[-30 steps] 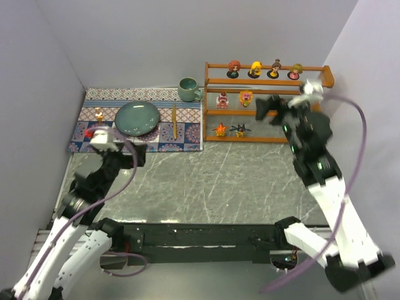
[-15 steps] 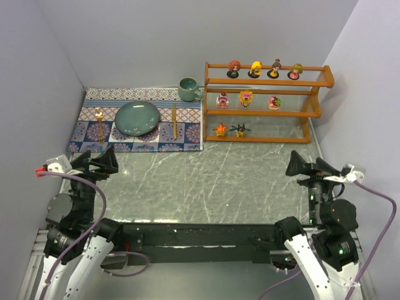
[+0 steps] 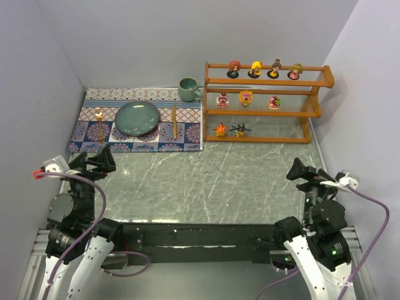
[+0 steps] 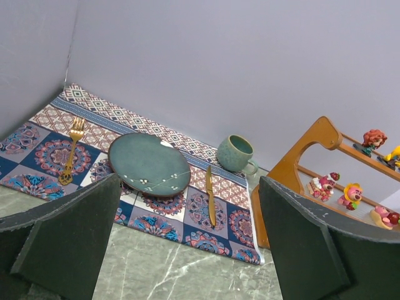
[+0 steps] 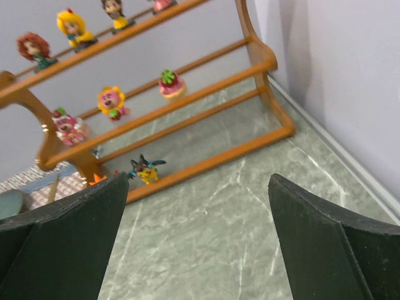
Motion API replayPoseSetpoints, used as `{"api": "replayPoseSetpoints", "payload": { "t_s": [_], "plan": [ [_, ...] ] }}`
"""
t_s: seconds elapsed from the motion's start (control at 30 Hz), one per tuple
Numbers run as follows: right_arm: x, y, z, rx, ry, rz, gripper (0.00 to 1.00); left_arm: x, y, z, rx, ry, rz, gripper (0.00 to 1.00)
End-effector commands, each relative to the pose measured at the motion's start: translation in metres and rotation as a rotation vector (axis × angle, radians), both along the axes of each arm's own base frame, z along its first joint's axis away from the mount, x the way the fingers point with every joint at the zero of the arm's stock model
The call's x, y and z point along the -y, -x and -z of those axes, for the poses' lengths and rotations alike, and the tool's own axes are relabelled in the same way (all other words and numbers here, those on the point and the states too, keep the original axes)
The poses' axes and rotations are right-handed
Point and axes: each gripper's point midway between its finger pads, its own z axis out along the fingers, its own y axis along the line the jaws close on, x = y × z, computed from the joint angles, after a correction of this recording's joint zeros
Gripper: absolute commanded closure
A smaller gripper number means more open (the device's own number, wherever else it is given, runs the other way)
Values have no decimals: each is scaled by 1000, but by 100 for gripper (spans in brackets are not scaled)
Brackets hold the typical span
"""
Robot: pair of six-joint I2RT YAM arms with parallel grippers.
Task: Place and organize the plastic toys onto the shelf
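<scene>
Top external is showing plastic toys, apparently nine, sitting across the shelf tiers; left gripper and right gripper are hanging empty, fingers spread

Grey-green veined stone-look counter: smooth, low sheen. Orange-brown wooden three-tier shelf: satin finish, ribbed translucent panels. Small colourful plastic toys: glossy. Patterned cloth mat: matt weave. Teal round plate and teal mug: glazed ceramic, glossy. Left end effector, right end effector: matt black plastic.
</scene>
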Motion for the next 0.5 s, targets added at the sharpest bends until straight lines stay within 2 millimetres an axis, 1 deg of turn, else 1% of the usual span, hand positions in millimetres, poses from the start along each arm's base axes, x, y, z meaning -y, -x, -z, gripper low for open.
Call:
{"api": "replayPoseSetpoints", "payload": {
  "t_s": [0.0,0.47],
  "plan": [
    [24,45,-37,276,-108,54,0,-1,-2,-8,33,24,-8,3],
    [17,36,-34,236,-83,28,0,-6,-1,-7,32,40,-32,3]
  ]
}}
